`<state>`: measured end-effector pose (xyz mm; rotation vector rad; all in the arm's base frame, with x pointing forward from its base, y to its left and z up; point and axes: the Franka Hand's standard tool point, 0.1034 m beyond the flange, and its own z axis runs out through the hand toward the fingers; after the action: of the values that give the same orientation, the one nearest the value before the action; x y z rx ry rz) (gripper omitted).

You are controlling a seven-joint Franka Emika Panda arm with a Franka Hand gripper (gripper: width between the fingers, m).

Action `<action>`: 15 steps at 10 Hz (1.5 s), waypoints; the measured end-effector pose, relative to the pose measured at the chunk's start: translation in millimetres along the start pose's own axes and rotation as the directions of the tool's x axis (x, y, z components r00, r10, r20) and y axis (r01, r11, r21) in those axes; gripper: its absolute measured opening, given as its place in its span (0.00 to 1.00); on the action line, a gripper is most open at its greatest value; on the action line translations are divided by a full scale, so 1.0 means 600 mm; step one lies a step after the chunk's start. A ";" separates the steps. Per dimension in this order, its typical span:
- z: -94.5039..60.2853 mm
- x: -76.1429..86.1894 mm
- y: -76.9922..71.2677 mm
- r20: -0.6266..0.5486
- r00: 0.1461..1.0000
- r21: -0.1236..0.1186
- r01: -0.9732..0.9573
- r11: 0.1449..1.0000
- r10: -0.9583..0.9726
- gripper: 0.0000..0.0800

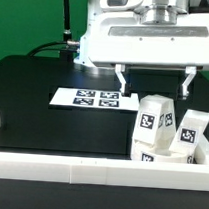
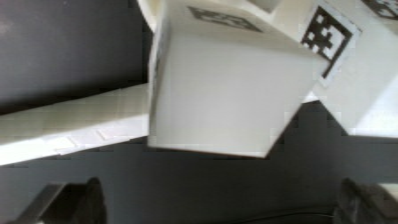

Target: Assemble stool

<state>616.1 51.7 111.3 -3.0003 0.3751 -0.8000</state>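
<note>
The arm's gripper (image 1: 154, 84) hangs above the black surface (image 1: 33, 88) with its jaws spread wide and nothing between them; the two fingers point down at a slant, one on either side of the space over the stool parts. That spread, I judge, is there so the jaws can drop around a part without knocking it.

The stool parts sit in a tight cluster at the near edge, toward the exterior view's right. Two tagged legs show clearly: one leg (image 1: 152, 117) stands just left of the other leg (image 1: 192, 130), and both lean slightly, tags facing the camera. They stand in the white seat (image 1: 158, 154) beneath them. The whole cluster is pressed up against the white rail (image 1: 78, 169) along the near edge, which seems to act as a stop that keeps loose parts from sliding off and gives them a known place.

The marker board (image 1: 93, 97) lies flat farther back, left of the gripper and well apart from the legs.

In the wrist view a leg (image 2: 222, 90) fills the middle, tilted, directly below the camera, with the dark fingertips (image 2: 71, 203) low on either side and not touching it. The task looks to be at a late stage, the legs standing in the seat.
</note>
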 end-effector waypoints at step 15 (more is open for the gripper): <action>0.025 -0.038 0.011 0.345 0.839 -0.135 -0.398 0.907 0.420 0.81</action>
<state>602.8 49.8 86.7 -2.8586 0.9881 -0.1857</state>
